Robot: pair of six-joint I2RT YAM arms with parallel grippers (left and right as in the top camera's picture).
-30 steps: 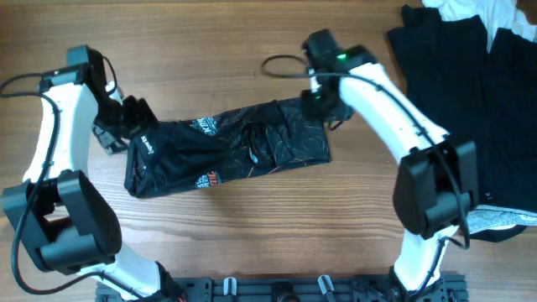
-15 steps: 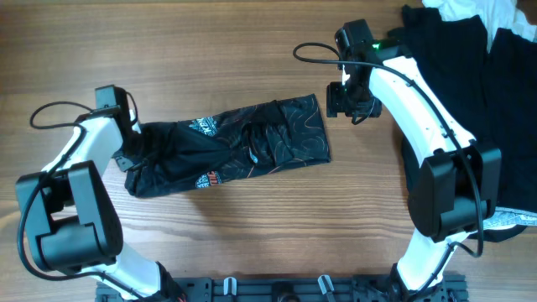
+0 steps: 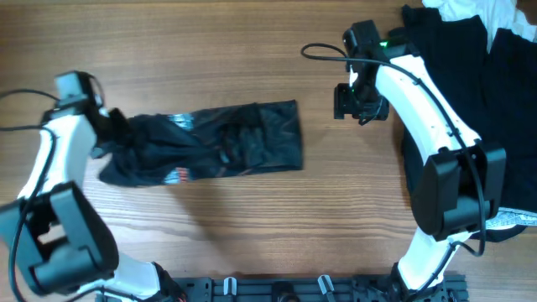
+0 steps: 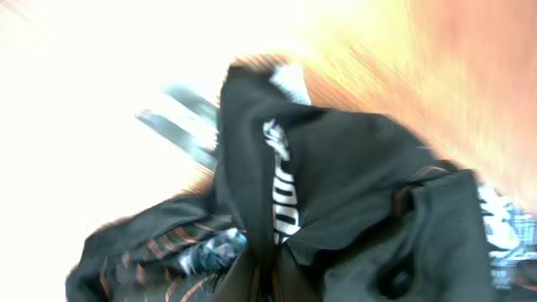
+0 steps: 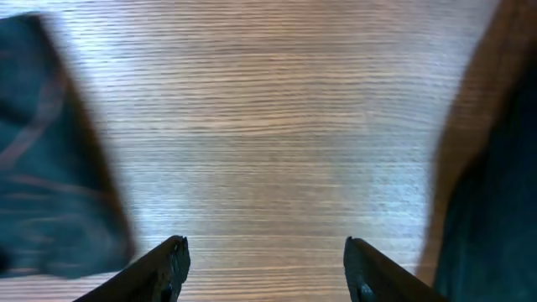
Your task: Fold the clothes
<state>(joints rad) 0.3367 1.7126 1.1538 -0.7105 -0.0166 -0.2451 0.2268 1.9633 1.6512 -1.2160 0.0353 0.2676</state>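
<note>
A black T-shirt (image 3: 210, 143) with thin reddish lines and small logos lies on the table as a long bunched strip. My left gripper (image 3: 116, 134) is at the strip's left end. In the blurred left wrist view, my left gripper (image 4: 270, 281) is shut on a pinched ridge of the T-shirt (image 4: 352, 184). My right gripper (image 3: 352, 105) hangs to the right of the shirt, apart from it. The right wrist view shows my right gripper (image 5: 267, 264) open over bare wood, with the T-shirt's edge (image 5: 42, 176) at its left.
More dark clothes (image 3: 470, 92) are piled at the back right of the wooden table (image 3: 252, 42), with a white garment (image 3: 482, 10) at the top edge. They show as a dark edge (image 5: 508, 176) in the right wrist view. The arm bases stand along the front edge.
My left gripper has shut on the shirt's left end and dragged the whole strip to the left. My right gripper let go of the right end and drew back to the right.
</note>
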